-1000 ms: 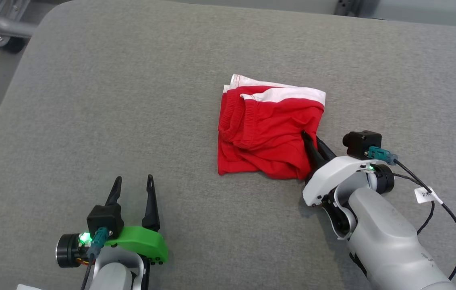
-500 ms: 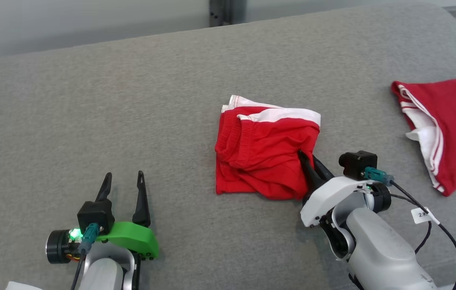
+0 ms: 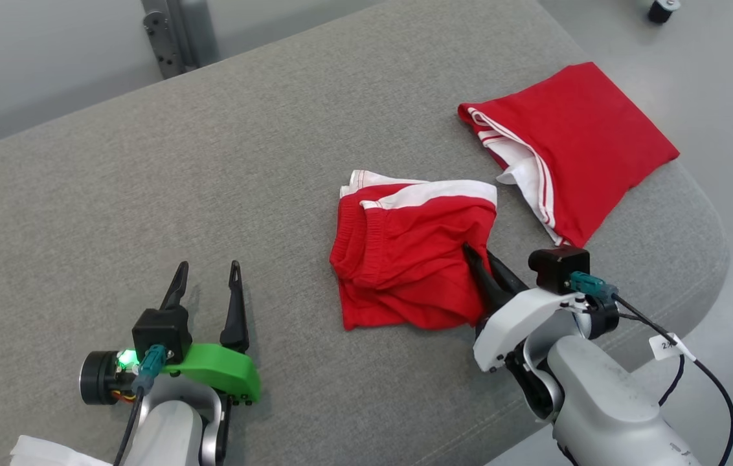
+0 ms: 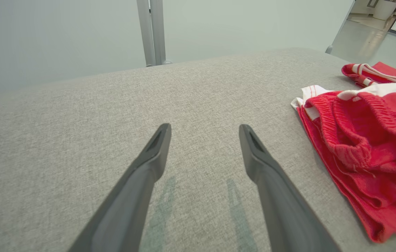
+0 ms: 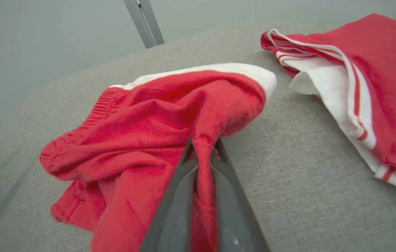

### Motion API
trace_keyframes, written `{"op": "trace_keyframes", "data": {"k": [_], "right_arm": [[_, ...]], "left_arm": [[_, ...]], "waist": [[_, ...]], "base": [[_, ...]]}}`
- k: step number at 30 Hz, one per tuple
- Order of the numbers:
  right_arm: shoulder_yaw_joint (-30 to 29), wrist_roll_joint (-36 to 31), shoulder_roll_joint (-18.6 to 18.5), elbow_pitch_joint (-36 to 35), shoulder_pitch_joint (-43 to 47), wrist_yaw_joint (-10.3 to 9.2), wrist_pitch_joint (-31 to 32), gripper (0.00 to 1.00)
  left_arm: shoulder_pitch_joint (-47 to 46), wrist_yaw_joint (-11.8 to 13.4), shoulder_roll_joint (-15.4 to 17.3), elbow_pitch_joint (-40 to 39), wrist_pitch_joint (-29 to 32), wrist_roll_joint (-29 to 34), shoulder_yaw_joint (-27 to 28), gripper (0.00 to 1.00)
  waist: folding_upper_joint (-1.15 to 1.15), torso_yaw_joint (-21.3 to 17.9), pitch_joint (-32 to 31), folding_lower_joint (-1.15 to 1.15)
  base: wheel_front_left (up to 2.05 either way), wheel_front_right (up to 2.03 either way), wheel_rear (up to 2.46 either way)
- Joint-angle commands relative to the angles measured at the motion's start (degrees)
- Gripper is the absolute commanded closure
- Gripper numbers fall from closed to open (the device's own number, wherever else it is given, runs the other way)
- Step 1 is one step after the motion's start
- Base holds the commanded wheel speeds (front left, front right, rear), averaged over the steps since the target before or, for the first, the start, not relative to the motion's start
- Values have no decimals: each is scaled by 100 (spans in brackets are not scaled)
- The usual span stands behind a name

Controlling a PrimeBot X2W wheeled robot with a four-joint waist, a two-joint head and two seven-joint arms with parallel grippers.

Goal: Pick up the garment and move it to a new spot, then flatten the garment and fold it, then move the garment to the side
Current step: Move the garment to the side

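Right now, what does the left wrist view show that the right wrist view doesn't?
Left wrist view: the left gripper open above bare grey cushion, apart from the red shorts.
Right wrist view: the right gripper shut on a pinched fold of the red shorts, with cloth drawn between its fingers.
Both: the red shorts, the second red-and-white garment beyond them, the grey cushion and a metal post behind it.

Right gripper (image 3: 478,254) clamped on red garment (image 3: 405,259); left gripper (image 3: 208,265) jaws spread.
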Motion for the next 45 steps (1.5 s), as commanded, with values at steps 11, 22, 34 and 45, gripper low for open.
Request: {"op": "trace_keyframes", "data": {"k": [11,22,34,45], "right_arm": [[-385,-888,-972,538,-1049,-9,-16,100],[-978,-1313,-2091,2214,-2069,-10,-11,100],[-2693,-2427,-2628,2361,-2318,-10,-14,0],[-3441,-3034,-995,-160,-1441,-9,-15,0]], "left_arm": [[-191,-20,34,57,4,74,-142,0],[-317,-65,32,54,3,164,-187,0],[-360,-66,31,-4,3,249,-77,0],[-142,101,31,-83,3,95,134,0]], "waist": [[0,382,346,0],[0,1216,609,0],[0,1489,745,0],[0,1527,408,0]], "base": [[0,0,0],[0,0,0],[0,0,0],[0,0,0]]}}
